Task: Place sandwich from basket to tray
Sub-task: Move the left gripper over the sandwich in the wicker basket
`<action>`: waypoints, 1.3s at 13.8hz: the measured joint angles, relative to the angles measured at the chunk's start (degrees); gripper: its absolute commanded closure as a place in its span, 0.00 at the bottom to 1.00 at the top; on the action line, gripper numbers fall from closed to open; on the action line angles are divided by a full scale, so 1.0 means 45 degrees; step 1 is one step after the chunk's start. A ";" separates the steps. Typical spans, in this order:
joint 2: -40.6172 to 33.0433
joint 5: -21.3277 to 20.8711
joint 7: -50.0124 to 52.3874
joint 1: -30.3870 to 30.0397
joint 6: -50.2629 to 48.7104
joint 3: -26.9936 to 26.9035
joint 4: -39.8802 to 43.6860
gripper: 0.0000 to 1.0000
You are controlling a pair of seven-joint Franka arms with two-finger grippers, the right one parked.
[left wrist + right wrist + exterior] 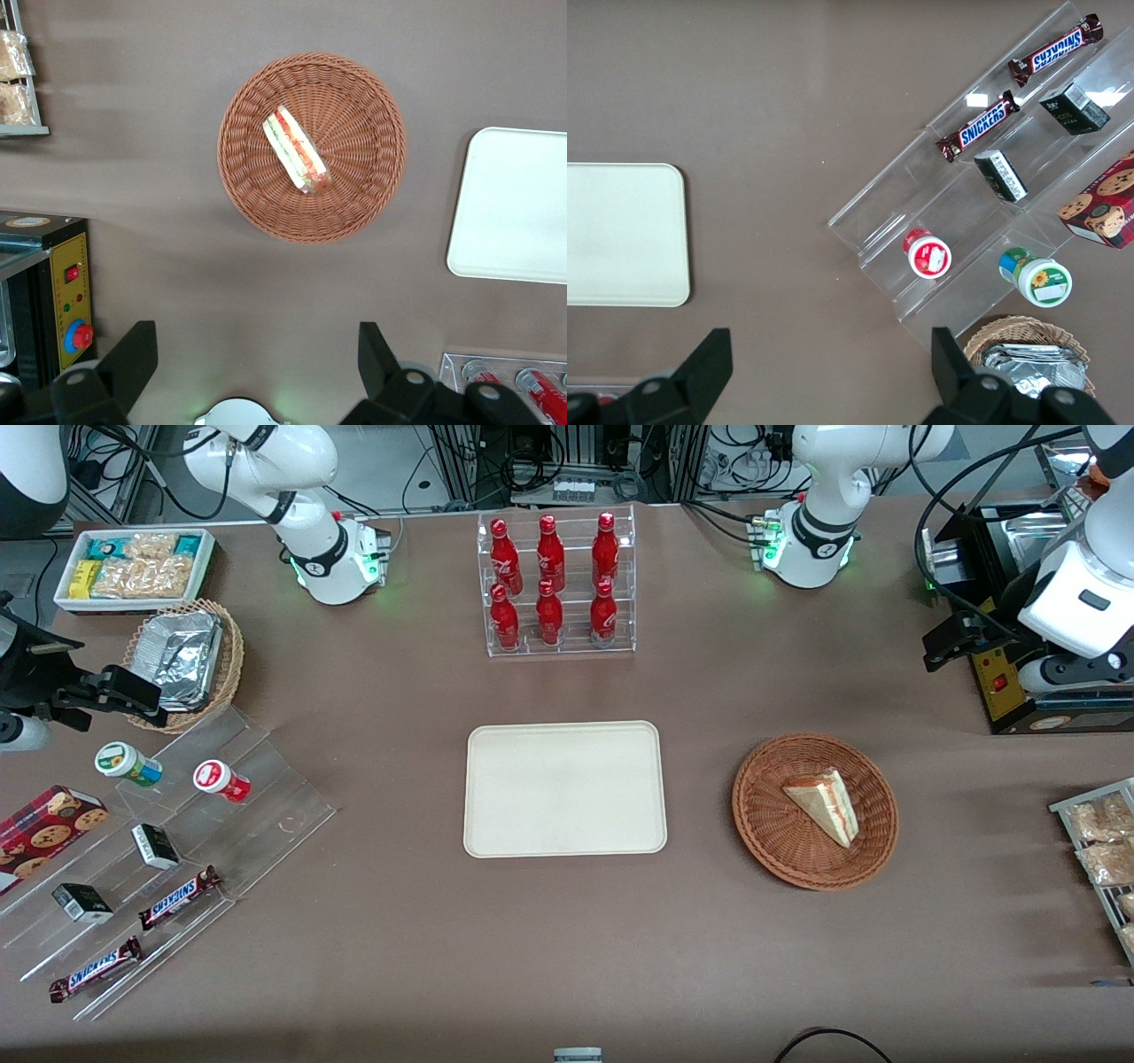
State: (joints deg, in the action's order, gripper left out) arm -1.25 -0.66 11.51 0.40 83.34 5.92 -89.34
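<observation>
Brown tabletop: sandwich [824, 804] in basket [771, 837], tray [565, 843] bare, gripper [257, 359] high above, jaws apart.

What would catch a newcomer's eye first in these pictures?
Probably the sandwich lying in the basket, beside the bare tray at mid-table. Next, the red bottles in their clear rack above the tray. The left pincer hangs open, high above the table beside the basket.

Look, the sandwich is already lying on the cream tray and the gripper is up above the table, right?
Not quite. The sandwich lies in the basket, not on the tray, which has nothing on it; the front view shows this. The rest holds: the gripper is up above the table, open, as the left wrist view shows.
</observation>
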 measured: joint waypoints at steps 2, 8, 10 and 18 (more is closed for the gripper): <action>0.0005 0.0000 0.0000 0.0001 0.0000 -0.0004 0.0000 0.00; 0.0140 -0.0019 0.0000 0.0009 0.0079 -0.0006 -0.0182 0.00; 0.0177 -0.0023 0.0000 0.0009 0.0264 -0.0021 -0.0514 0.00; 0.0038 -0.0034 0.1070 0.0008 0.2775 -0.0142 -0.2976 0.00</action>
State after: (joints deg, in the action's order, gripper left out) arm -1.08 -0.82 16.33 0.43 95.83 5.28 -102.74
